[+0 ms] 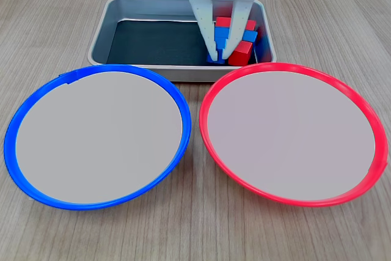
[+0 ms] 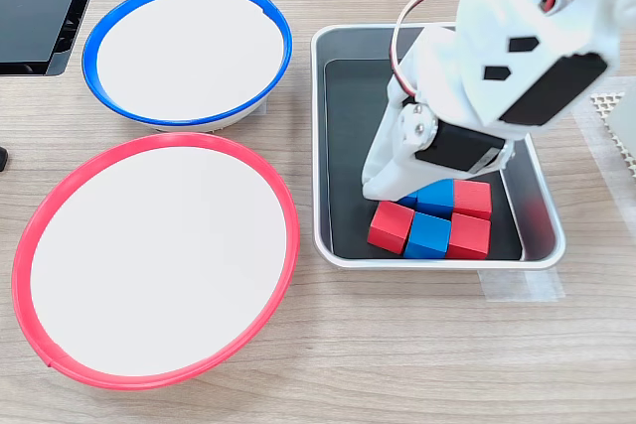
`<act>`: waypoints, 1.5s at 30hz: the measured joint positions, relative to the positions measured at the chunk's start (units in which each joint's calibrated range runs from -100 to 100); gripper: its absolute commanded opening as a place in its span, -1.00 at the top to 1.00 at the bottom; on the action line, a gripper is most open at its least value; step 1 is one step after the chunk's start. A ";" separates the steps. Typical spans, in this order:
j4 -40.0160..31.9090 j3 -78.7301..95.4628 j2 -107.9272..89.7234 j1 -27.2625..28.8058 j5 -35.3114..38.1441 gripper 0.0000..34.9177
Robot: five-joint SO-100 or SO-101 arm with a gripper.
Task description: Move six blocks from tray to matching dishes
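Blocks [image 2: 433, 222] were all in the tray [image 2: 333, 146], clustered at its 5 o'clock corner in the second exterior view, touching or nearly touching one another. Five showed plainly there: red [image 2: 391, 226], blue [image 2: 429, 234] and red [image 2: 469, 235] in the near row, blue [image 2: 435, 197] and red [image 2: 473, 198] behind. The arm covered the rest of the cluster, so a sixth could not be confirmed in that view.

Gripper [image 1: 219, 53] was lowered into the tray, tips down on the cluster's 9 o'clock side in the first exterior view. A blue block [image 1: 215, 57] sat right at the fingertips; a red block [image 1: 241, 52] lay just beside it at 3 o'clock. The fingers stood narrow about the blue block, but whether they pinched it or merely flanked it could not be told. In the second exterior view the white arm body hid the fingertips altogether.

No brand, label or readable writing was seen anywhere.

Containers: the rest of the tray's black liner was bare. Blue-rimmed dish [image 1: 18, 120] and red-rimmed dish [image 1: 366, 111] sat side by side on the wooden table [image 1: 195, 230], just at 6 o'clock of the tray in the first exterior view, rims nearly meeting. Both pale centres held nothing.
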 measured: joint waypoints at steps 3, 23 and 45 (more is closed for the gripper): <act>4.08 0.00 -2.90 1.06 0.29 1.00; 22.43 -4.63 -10.83 6.19 2.64 0.34; 14.11 -3.90 -1.45 5.49 3.81 0.21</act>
